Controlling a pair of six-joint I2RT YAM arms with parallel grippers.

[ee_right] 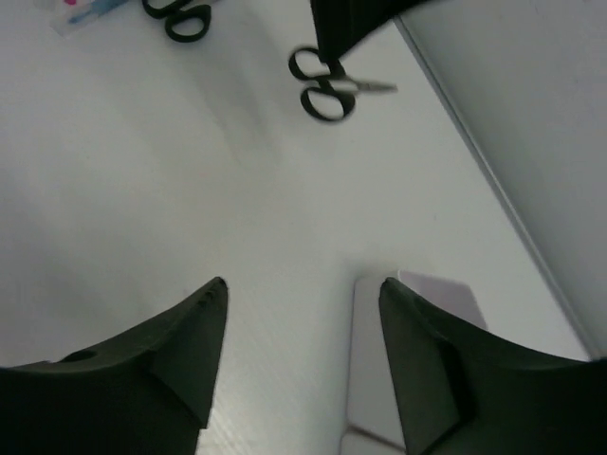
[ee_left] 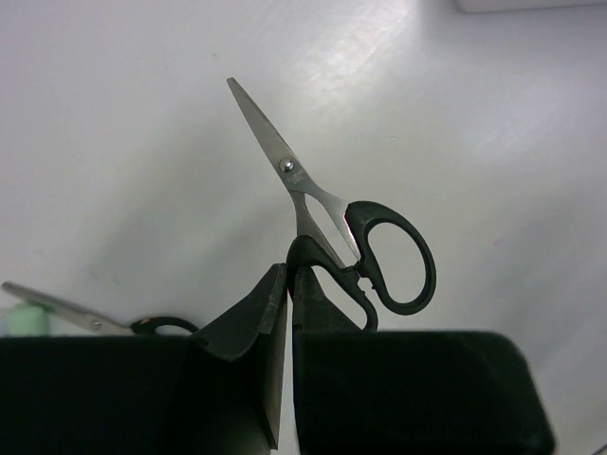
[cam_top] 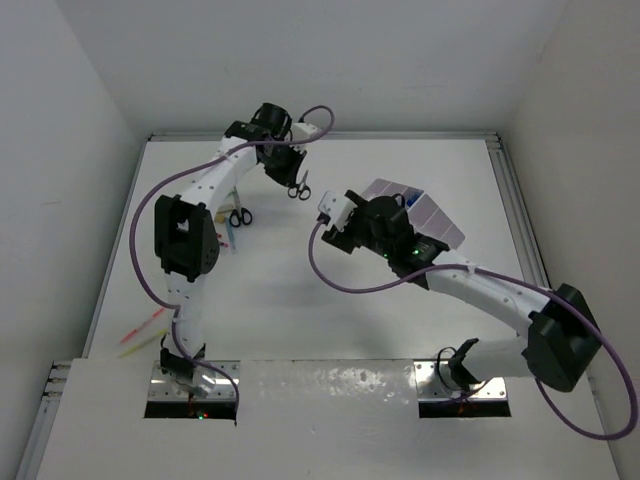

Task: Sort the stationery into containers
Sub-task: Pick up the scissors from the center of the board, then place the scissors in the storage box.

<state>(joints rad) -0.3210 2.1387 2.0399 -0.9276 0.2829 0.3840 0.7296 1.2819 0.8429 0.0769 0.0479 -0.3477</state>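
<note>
My left gripper (ee_left: 288, 273) is shut on one handle loop of small black-handled scissors (ee_left: 305, 194), which hang above the table with blades closed. From above, that gripper (cam_top: 296, 178) and its scissors (cam_top: 301, 189) are at the far middle. A second pair of scissors (cam_top: 240, 216) lies on the table by pastel markers (cam_top: 229, 237). The white and pale-lilac organiser (cam_top: 420, 212) stands at the right. My right gripper (ee_right: 302, 289) is open and empty, its right finger beside the organiser's corner (ee_right: 366, 351). It sees the held scissors (ee_right: 322, 92) ahead.
Orange and yellow markers (cam_top: 141, 330) lie near the table's left edge. A purple cable (cam_top: 330, 270) loops from the right wrist over the table's middle. White walls close in the table on three sides.
</note>
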